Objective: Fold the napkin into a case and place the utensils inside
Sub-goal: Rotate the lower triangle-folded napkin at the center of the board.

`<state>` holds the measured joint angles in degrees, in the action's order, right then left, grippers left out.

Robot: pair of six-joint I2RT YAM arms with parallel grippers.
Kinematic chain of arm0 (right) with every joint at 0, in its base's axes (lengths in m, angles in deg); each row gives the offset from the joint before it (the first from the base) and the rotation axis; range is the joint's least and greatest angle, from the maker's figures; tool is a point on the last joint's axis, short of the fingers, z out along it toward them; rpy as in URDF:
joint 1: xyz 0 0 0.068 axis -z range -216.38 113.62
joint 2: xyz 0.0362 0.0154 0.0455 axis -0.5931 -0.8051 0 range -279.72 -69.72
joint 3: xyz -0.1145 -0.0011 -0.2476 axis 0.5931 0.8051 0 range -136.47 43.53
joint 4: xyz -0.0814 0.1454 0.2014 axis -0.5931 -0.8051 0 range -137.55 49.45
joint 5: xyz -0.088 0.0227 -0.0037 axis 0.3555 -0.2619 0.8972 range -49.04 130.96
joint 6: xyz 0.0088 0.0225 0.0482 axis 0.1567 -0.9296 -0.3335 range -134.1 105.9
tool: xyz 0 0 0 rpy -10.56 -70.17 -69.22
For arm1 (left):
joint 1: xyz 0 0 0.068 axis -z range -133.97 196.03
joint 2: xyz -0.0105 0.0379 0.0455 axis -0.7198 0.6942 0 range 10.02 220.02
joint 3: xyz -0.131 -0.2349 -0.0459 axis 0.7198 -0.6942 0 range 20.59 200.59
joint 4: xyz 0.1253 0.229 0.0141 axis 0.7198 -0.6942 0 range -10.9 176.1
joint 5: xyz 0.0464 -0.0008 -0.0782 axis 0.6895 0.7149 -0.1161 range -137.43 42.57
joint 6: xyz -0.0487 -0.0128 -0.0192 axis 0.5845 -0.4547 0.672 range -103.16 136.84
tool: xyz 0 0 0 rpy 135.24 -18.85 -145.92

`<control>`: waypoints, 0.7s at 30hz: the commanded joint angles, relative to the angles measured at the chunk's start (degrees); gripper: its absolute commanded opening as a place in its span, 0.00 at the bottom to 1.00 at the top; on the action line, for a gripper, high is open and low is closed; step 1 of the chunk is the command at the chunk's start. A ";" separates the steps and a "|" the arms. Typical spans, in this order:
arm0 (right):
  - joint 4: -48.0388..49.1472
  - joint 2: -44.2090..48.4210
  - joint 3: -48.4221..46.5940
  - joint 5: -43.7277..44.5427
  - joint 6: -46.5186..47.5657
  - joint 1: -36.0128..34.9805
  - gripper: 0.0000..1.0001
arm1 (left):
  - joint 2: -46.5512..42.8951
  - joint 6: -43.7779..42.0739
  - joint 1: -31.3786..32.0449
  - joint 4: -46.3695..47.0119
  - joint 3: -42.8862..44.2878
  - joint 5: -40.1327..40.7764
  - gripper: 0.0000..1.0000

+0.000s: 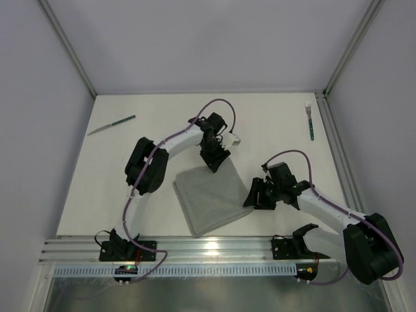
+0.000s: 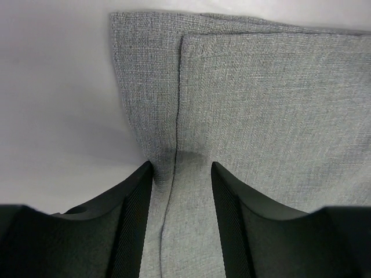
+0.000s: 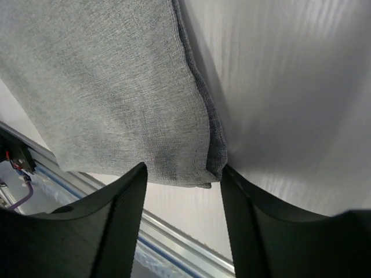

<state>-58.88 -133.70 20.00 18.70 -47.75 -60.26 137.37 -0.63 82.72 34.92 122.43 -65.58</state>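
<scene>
The grey napkin (image 1: 208, 198) lies folded double on the white table, tilted like a diamond. My left gripper (image 1: 214, 162) hovers over its far corner. In the left wrist view the jaws (image 2: 179, 174) stand apart, straddling the layered edge of the napkin (image 2: 261, 104), which lies flat between them. My right gripper (image 1: 255, 195) is at the napkin's right corner, open, and the folded corner (image 3: 208, 168) sits just at its fingertips (image 3: 184, 174). The knife (image 1: 112, 125) lies at the far left. The fork (image 1: 310, 120) lies at the far right. Both utensils are away from the napkin.
An aluminium rail (image 1: 214, 247) carrying the arm bases runs along the near edge, and it also shows below the right gripper (image 3: 174, 231). Frame posts and grey walls bound the table on the left, right and back.
</scene>
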 commanded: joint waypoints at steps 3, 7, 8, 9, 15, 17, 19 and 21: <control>-11.63 -0.34 -8.71 3.98 6.63 0.59 0.62 | -2.10 -1.95 -1.35 -4.62 6.87 -4.43 0.51; -11.73 -11.49 -23.18 2.31 14.64 2.69 0.63 | -7.89 1.56 -7.93 -11.65 6.27 -5.49 0.55; -11.30 -15.95 -25.32 1.61 15.88 3.05 0.63 | -9.82 2.44 -10.47 -15.67 5.13 -4.01 0.55; -9.73 -17.91 -27.08 1.35 16.85 3.57 0.62 | -10.97 2.53 -11.45 -17.45 3.73 -3.13 0.56; -5.59 -33.99 -40.71 -1.99 19.50 3.75 0.60 | -20.46 1.04 -12.96 -20.45 -16.37 -1.53 0.63; -3.40 -36.64 -43.17 -1.73 18.28 3.66 0.60 | -20.91 1.04 -12.96 -20.89 -19.65 -1.97 0.72; 0.65 -39.45 -44.40 -1.64 17.57 3.66 0.60 | -21.00 1.30 -12.96 -19.58 -23.42 -3.19 0.73; 1.62 -41.73 -45.55 -2.69 17.21 3.66 0.60 | -20.56 1.91 -12.96 -18.00 -24.58 -4.17 0.73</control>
<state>-61.59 -173.94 -22.42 17.82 -30.72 -56.56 116.48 0.31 69.87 16.80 99.59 -67.24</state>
